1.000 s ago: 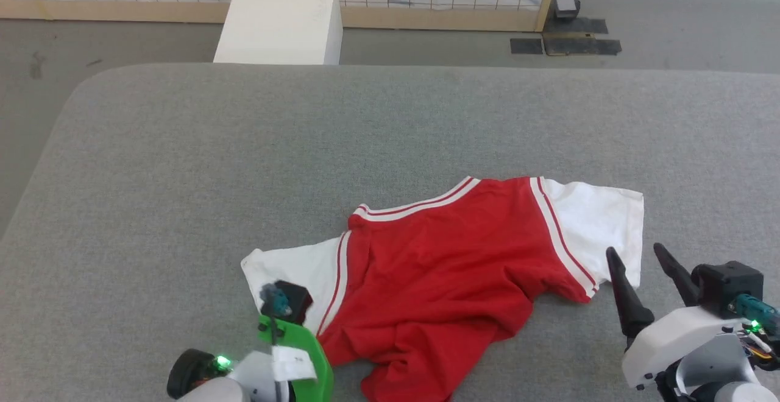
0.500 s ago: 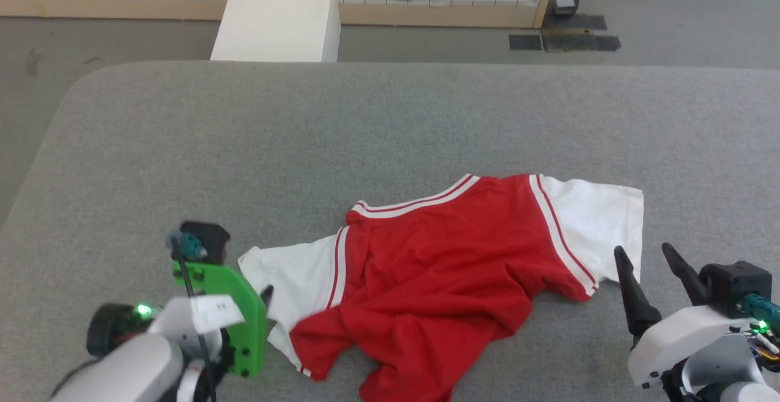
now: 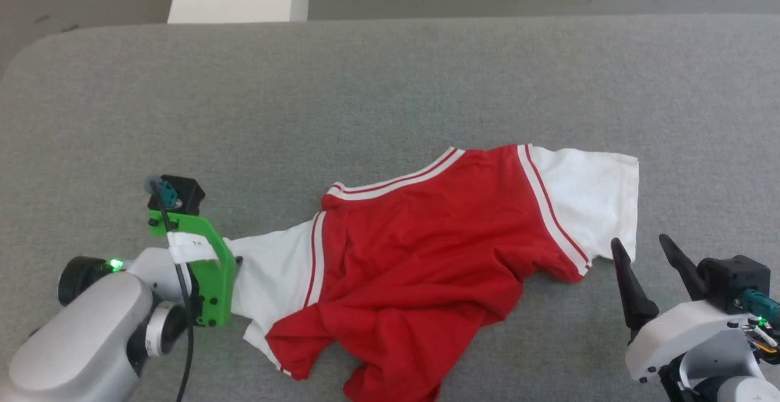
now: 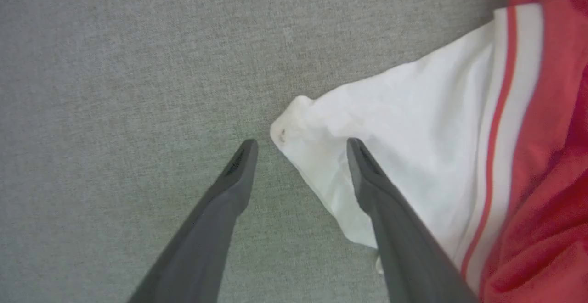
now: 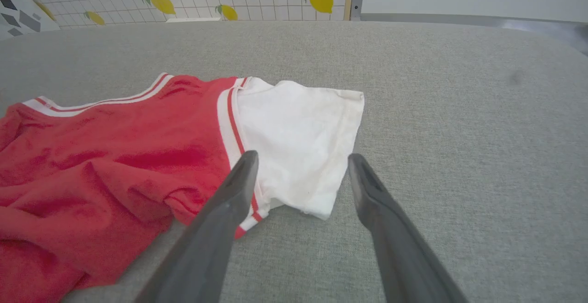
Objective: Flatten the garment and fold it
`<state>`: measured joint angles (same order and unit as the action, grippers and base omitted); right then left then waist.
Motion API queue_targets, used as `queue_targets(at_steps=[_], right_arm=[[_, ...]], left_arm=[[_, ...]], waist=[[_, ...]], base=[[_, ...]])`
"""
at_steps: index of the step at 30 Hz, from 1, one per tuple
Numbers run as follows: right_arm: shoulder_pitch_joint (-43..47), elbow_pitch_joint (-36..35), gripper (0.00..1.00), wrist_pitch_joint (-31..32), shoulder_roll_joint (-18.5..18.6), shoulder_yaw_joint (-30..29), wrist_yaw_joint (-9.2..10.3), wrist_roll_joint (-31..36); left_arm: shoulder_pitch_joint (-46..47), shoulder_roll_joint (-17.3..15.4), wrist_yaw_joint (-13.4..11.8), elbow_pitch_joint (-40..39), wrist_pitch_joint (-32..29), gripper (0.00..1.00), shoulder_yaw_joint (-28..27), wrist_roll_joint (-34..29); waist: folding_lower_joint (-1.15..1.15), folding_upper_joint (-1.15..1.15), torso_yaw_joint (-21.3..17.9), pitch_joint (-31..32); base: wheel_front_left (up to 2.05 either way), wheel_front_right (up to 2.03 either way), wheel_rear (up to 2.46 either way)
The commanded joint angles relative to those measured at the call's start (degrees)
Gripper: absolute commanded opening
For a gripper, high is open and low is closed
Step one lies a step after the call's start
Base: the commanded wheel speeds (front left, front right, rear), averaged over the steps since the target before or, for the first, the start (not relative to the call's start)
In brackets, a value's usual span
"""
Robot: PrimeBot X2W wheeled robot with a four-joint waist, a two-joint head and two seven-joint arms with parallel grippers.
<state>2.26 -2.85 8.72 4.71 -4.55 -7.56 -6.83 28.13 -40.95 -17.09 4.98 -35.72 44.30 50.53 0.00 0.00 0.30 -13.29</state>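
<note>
Flattening in hand. Find the red jersey-style T-shirt with white short sleeves and striped trim [image 3: 420, 250] sprawled crosswise near the front of the grey fabric-covered desk [image 3: 365, 85], upper part fairly flat, lower red body bunched in folds. Left claw [image 4: 299, 146] — fingers apart, gripping nothing, poised over the corner of the left white sleeve [image 4: 395, 110]. Right claw [image 3: 640, 240] — fingers apart too, empty, just short of the right white sleeve [image 5: 298, 142]. Pinch each sleeve edge low, draw outward evenly, then smooth the creased hem before folding.
</note>
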Motion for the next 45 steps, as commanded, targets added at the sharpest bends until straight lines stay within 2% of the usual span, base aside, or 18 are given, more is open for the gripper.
queue_targets(at_steps=[1,7,12,13,14,15,18,21,25,29,32,35,39,43,45], right_arm=[[-1.19,-0.20,1.00,-0.45,0.05,-0.09,0.08,0.65],[-1.58,-0.18,1.00,-0.81,-0.14,-0.39,0.08,0.95],[-2.23,0.08,1.00,-1.19,-0.34,-0.36,0.08,1.17],[-2.34,0.13,1.00,-1.24,-0.38,-0.36,0.08,1.19],[-2.46,0.19,1.00,-1.27,-0.42,-0.39,0.08,1.21],[-2.55,0.25,1.00,-1.29,-0.46,-0.44,0.08,1.23],[-2.82,0.61,1.00,-1.32,-0.54,-0.64,0.08,1.35],[-3.02,0.84,1.00,-1.14,-0.40,-0.98,0.08,1.51],[-3.41,0.78,1.00,-0.62,0.78,-1.45,0.08,1.30],[-4.25,0.40,1.00,1.95,4.26,-1.35,0.08,0.05],[-5.53,0.64,1.00,7.06,8.04,-0.03,0.08,-2.23],[-8.36,1.15,1.00,14.21,13.43,2.69,0.08,-5.64],[-13.94,3.17,1.00,24.86,19.00,4.17,0.08,-9.88],[-19.89,6.78,1.00,35.68,24.24,6.97,0.08,-11.35],[-22.88,8.49,1.00,38.82,26.30,8.18,0.08,-12.38]], left_arm=[[1.37,0.50,0.54,1.07,0.22,1.00,-0.04,-0.01],[3.78,1.06,2.20,5.47,0.37,1.00,0.07,-0.38],[4.34,1.16,4.48,7.94,-3.35,1.00,2.25,0.09],[4.21,1.16,4.91,8.23,-4.59,0.95,2.74,0.52],[4.03,1.13,5.39,8.47,-6.10,0.37,3.25,1.11],[3.91,1.16,5.68,8.55,-7.03,0.00,3.47,1.64],[3.42,1.30,6.17,8.59,-8.78,0.00,3.80,2.96],[3.03,1.40,5.95,8.46,-7.81,0.00,3.58,2.95],[3.09,1.55,4.96,7.38,-2.36,0.00,2.26,1.06],[3.62,2.16,3.31,5.71,4.56,0.00,1.01,-2.10],[3.80,2.56,2.00,3.76,8.07,0.00,0.25,-3.67],[3.71,2.80,0.73,0.73,10.48,0.00,-0.29,-4.79],[3.39,2.96,-0.86,-4.42,12.06,0.00,-0.31,-6.18],[2.96,2.77,-2.38,-9.30,12.84,0.00,-0.18,-7.45],[2.85,2.83,-3.02,-11.45,12.96,0.00,-0.06,-7.91]], waist=[[0.00,0.00,-1.14,-1.74],[0.00,0.00,-1.63,-3.73],[0.00,0.00,-1.89,-4.96],[0.00,0.00,-1.91,-5.06],[0.00,0.00,-1.91,-5.18],[0.00,0.00,-1.89,-5.23],[0.00,0.00,-1.72,-4.84],[0.00,0.00,-1.39,-3.74],[0.00,0.00,-0.60,-1.95],[0.00,0.00,1.11,-0.20],[0.00,0.00,2.47,0.22],[0.00,0.00,4.01,-0.19],[0.00,0.00,6.08,-1.64],[0.00,0.00,7.96,-3.57],[0.00,0.00,8.89,-4.54]], base=[[0.00,0.00,0.00],[0.00,0.00,0.00],[0.00,0.00,0.00],[0.00,0.00,0.00],[0.00,0.00,0.00],[0.00,0.00,0.00],[0.00,0.00,0.00],[0.00,0.00,0.00],[0.00,0.00,0.00],[0.00,0.00,0.00],[0.00,0.00,0.00],[0.00,0.00,0.00],[0.00,0.00,0.00],[0.00,0.00,0.00],[0.00,0.00,0.00]])
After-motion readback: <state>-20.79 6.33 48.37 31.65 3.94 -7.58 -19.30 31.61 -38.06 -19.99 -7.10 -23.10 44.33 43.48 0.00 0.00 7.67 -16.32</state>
